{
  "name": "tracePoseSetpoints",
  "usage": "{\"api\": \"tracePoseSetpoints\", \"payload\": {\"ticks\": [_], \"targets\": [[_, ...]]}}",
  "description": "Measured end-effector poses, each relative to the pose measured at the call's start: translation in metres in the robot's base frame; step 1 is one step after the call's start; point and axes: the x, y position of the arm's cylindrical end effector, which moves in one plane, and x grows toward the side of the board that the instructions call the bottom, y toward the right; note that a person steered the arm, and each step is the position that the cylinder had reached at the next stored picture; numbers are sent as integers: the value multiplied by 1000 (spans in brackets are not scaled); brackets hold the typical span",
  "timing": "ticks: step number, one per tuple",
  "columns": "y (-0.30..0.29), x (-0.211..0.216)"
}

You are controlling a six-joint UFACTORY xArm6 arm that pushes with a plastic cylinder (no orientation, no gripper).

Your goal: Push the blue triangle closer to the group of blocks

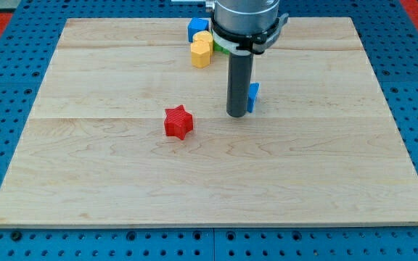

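My tip rests on the wooden board just right of centre. A blue block, the blue triangle, stands right behind it on the view's right, mostly hidden by the rod, touching or nearly touching it. The group of blocks lies at the view's top centre: a blue block, a yellow hexagonal block, another yellow block and a green block partly hidden by the arm. The triangle is apart from the group, below and to its right.
A red star block lies alone left of my tip. The arm's body covers part of the group at the top. A blue pegboard surface surrounds the board.
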Motion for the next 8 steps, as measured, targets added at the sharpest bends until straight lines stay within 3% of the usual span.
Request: {"api": "tracePoseSetpoints", "payload": {"ticks": [2, 4, 7, 8], "targets": [[50, -7], [-4, -21], [-12, -98], [-15, -102]]}}
